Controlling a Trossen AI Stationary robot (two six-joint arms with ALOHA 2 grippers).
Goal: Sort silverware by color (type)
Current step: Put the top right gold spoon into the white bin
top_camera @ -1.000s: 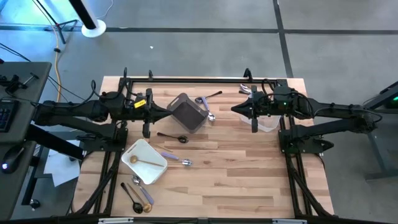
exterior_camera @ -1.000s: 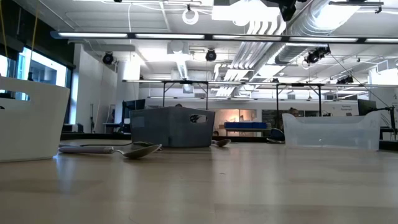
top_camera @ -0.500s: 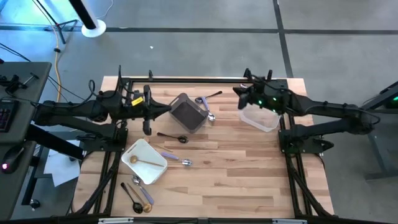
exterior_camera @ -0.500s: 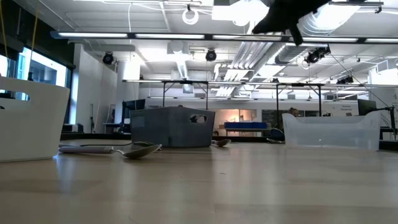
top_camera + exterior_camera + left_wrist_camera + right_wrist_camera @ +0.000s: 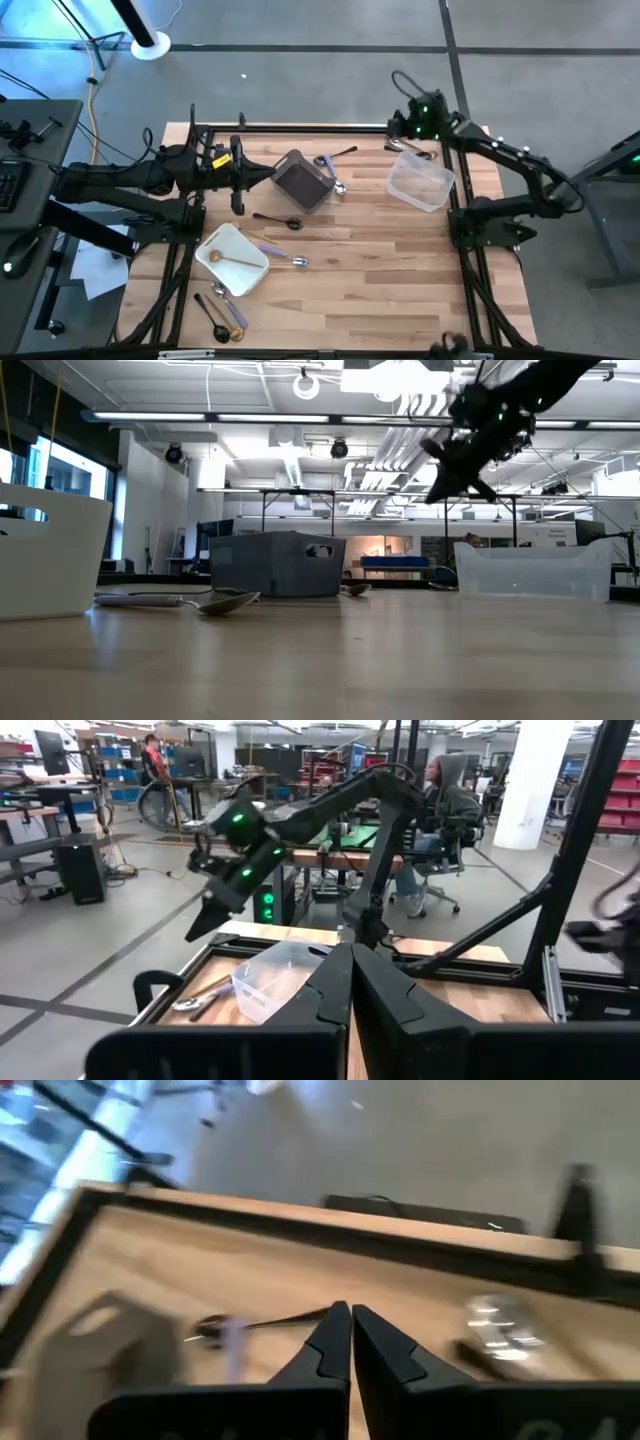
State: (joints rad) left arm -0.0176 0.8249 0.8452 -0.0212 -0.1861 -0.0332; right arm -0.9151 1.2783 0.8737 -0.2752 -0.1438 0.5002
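Observation:
Silverware lies scattered on the wooden table. A black spoon (image 5: 280, 220) and a lilac-handled spoon (image 5: 285, 258) lie mid-table. A gold spoon (image 5: 236, 262) lies in the white tray (image 5: 216, 243). Several pieces (image 5: 224, 314) lie at the near left. Spoons lie by the grey bin (image 5: 303, 180). Silver pieces (image 5: 412, 150) lie by the far edge. My right gripper (image 5: 393, 126) hangs shut above the far edge, slanting down, holding nothing. My left gripper (image 5: 351, 952) is shut and level, left of the bin.
A clear tub (image 5: 421, 183) stands at the far right, just nearer than my right gripper. A black frame rail (image 5: 300, 127) runs along the far edge. Bare wood lies across the table's near right half. People sit at desks in the room beyond.
My right gripper has swung from above the clear tub toward the table's far edge, sinking, tipping downward and rolling about its own line, still shut. The tub now shows uncovered in the high view.

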